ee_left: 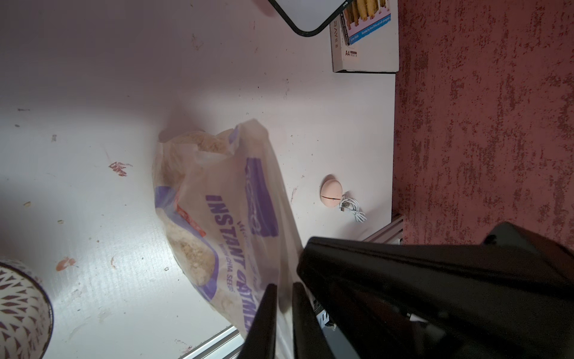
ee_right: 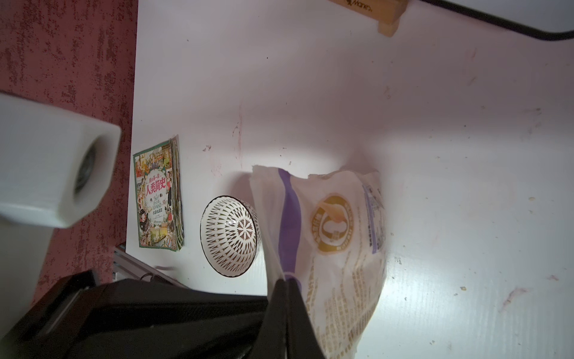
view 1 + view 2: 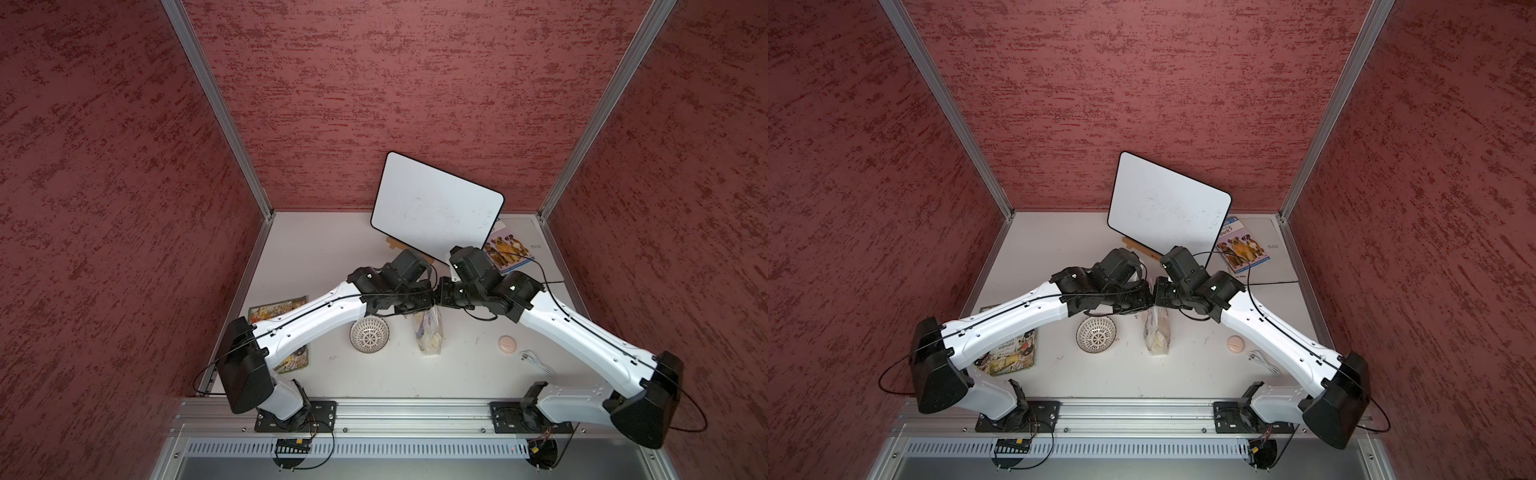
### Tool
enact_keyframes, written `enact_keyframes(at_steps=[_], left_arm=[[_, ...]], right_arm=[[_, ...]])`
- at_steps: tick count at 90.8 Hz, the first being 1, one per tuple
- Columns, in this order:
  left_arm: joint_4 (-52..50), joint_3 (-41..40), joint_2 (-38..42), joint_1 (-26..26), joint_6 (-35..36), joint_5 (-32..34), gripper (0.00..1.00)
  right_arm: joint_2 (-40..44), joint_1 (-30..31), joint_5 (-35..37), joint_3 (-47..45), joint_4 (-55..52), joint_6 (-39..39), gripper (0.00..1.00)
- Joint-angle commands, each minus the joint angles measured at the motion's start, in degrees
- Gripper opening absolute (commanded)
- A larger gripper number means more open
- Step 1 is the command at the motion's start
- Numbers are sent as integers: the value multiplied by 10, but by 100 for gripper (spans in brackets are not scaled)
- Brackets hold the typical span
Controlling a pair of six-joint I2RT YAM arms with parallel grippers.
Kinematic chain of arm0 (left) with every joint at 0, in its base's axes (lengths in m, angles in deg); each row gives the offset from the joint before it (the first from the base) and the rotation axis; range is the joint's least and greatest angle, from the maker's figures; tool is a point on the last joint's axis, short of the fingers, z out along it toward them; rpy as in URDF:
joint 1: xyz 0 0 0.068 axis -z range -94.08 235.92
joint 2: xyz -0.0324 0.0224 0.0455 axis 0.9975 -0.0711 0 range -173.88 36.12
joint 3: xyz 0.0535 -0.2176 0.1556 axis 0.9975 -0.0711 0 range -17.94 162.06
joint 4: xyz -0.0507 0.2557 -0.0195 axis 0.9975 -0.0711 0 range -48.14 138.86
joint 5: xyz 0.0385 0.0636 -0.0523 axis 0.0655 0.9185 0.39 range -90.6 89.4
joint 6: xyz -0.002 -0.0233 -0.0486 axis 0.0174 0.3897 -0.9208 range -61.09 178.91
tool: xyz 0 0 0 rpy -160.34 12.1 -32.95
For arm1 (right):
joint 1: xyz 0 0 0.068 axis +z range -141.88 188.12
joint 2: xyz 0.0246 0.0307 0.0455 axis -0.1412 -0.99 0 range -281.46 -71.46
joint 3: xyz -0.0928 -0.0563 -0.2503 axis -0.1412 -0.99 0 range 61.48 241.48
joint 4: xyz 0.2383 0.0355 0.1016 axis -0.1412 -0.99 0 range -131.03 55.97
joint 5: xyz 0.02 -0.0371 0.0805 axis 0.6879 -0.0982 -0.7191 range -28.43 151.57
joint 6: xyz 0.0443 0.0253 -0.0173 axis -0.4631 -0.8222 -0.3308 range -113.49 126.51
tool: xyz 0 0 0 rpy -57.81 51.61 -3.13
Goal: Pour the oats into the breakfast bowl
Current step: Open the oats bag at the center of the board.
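1. Left wrist view: the left gripper (image 1: 283, 290) has its 2 black fingers drawn close on the thin upper film of a clear stand-up plastic pouch (image 1: 217, 217) with a white label and blue "INSTANT OATMEAL" lettering. It is still closing on the pouch.
2. In the right wrist view the right gripper (image 2: 285, 282) has its fingers pressed together on the pouch's top edge, nipping the film beside a purple stripe.
3. In both top views the 2 grippers meet almost tip to tip above the pouch. It is upright below them, near the middle of the white tabletop (image 3: 395, 374). I cannot tell whether its base rests on the surface or is just clear of it.
4. The oats (image 1: 192, 258), pale beige flakes, sit in the lower part of the pouch.
5. A small round white breakfast bowl (image 3: 369, 334) with a dark lattice pattern and a thin dark rim stands upright just beside the pouch, on the left arm's side. Its patterned inside is fully in sight from the right wrist.
6. A small flat pinkish disc (image 3: 506, 344) lies apart from the pouch on the right arm's side, with a coiled white cable (image 3: 536, 362) just beside it.
7. At the back, a white board with a dark rim (image 3: 436, 203) leans tilted on a pale wooden stand (image 2: 388, 18).
8. Beside the board, a book with dogs on its cover (image 3: 505, 249) lies on a pale pad marked A4 (image 1: 366, 57).
9. A colourful illustrated picture book (image 2: 157, 195) lies flat near the table's left edge, partly under the left arm.
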Motion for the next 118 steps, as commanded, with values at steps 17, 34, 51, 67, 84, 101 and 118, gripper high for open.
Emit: enact_keyframes(at_steps=[17, 34, 51, 67, 84, 101, 118], left_arm=[[-23, 1, -8, -3, -17, 24, 0], [-25, -4, 15, -7, -23, 31, 0], [-49, -24, 46, -16, -34, 52, 0], [-61, -33, 73, -22, -43, 52, 0], [-87, -14, 82, -23, -42, 49, 0], [-75, -4, 61, -20, -35, 17, 0], [-64, -7, 49, -15, -37, 6, 0]], right_arm=[[27, 6, -2, -24, 17, -26, 0], [39, 6, 22, -31, 5, -37, 0], [57, 4, 61, -36, -15, -51, 0], [67, 1, 72, -45, -19, -58, 0], [73, 0, 72, -43, -11, -57, 0], [49, 1, 5, -15, 2, -32, 0], [28, 8, -12, 17, -34, -33, 26]])
